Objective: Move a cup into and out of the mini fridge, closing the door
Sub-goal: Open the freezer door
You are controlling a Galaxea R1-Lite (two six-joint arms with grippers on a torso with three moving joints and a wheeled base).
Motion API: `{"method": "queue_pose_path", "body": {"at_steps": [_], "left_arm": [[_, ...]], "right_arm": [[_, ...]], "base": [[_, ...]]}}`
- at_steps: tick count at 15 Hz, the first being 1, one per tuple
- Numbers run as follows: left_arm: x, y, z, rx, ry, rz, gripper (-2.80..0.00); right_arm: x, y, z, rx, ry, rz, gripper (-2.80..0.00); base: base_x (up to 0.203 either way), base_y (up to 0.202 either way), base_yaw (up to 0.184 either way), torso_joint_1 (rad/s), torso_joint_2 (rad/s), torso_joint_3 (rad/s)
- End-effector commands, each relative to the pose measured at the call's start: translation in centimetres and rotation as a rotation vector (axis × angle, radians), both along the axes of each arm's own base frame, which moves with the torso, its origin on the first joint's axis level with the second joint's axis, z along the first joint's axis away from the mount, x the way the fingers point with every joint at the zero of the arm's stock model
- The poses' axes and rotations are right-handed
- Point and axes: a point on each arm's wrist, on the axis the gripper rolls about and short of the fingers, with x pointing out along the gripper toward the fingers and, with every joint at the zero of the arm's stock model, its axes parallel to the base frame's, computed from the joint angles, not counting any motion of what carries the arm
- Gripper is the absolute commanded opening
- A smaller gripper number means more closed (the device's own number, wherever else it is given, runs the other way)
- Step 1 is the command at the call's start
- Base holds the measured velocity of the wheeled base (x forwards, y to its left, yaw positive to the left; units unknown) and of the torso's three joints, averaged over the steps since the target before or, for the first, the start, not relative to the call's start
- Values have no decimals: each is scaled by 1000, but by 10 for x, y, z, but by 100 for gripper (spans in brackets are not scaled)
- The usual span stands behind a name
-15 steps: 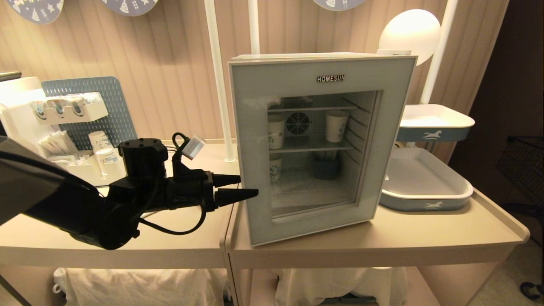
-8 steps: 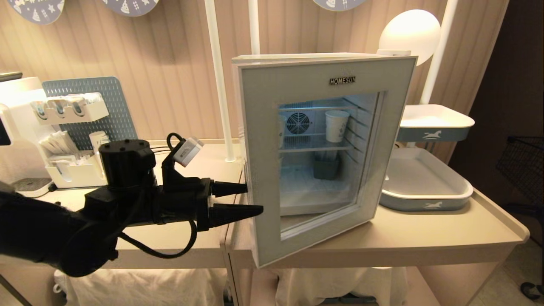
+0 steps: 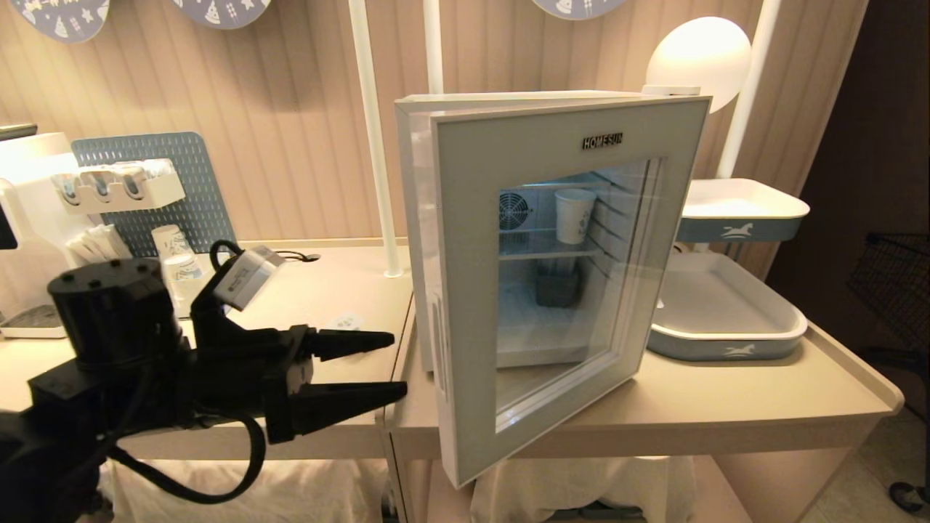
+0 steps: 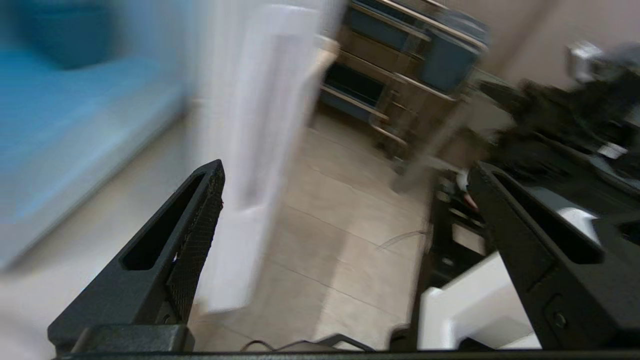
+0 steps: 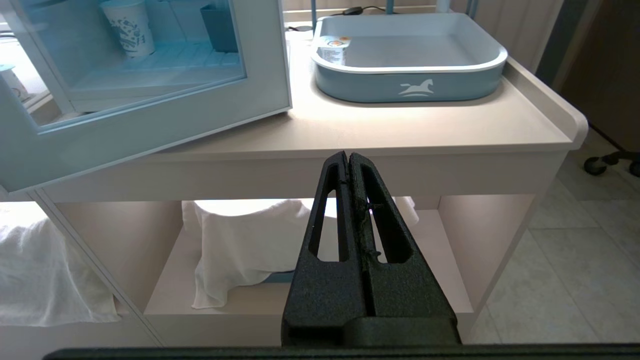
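Black left hand [image 3: 378,367] of the left arm: extended level at 8 o'clock, pointing toward 3 o'clock, fingers spread wide, empty. Black right hand [image 5: 348,162]: fingers pressed together, empty.

Door [image 3: 465,305] glass glossy; fingers [image 5: 367,220] matt black plastic (grainy); tray [image 5: 410,85] smooth; cloth [image 5: 240,240] soft white.

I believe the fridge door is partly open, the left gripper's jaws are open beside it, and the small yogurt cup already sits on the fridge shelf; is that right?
Not quite: the cup is not on the fridge shelf; it sits in the blue tray beside the mini fridge, as the right wrist view shows. The rest holds: the door is partly open and the left gripper has its jaws open beside it.
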Motion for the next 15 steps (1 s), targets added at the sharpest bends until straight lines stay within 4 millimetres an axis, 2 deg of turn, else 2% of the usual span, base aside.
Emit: {"method": "queue_pose_path", "body": {"at_steps": [1, 2, 6, 9, 12, 15], "left_arm": [[1, 23, 5, -6, -18, 88, 0], [9, 31, 4, -4, -16, 128, -280], [56, 31, -11, 11, 34, 189, -280], [78, 20, -22, 19, 55, 176, -280], [105, -12, -34, 35, 57, 171, -280], [110, -51, -42, 50, 61, 125, -280]], "right_arm": [[0, 0, 0, -1, 0, 1, -280], [0, 0, 0, -3, 0, 1, -280], [0, 0, 0, -1, 2, 1, -280], [0, 0, 0, -3, 0, 0, -280], [0, 0, 0, -1, 0, 1, -280], [0, 0, 0, 0, 0, 0, -280]], "base": [[0, 0, 0, 0, 0, 0], [0, 0, 0, 0, 0, 0], [0, 0, 0, 0, 0, 0], [0, 0, 0, 0, 0, 0], [0, 0, 0, 0, 0, 0], [0, 0, 0, 0, 0, 0]]}}
